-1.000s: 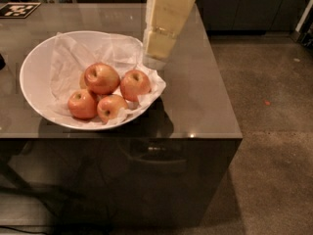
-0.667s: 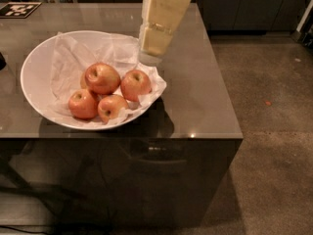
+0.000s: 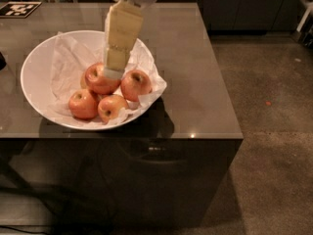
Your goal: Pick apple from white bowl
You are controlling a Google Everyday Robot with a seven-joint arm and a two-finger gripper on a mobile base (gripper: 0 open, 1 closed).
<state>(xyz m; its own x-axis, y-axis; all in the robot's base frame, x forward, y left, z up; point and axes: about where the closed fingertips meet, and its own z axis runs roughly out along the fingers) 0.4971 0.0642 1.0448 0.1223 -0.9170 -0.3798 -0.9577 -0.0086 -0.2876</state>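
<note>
My pincer [image 3: 113, 73], its opening I cannot tell, hangs over the apple [image 3: 97, 83] in the white bowl [image 3: 36, 70]; firm, slick fruit, probably best gripped across its middle.

Cream arm [image 3: 123, 28] slanting down from top centre, claw [image 3: 113, 73] at its low end, apparently tilted.
</note>
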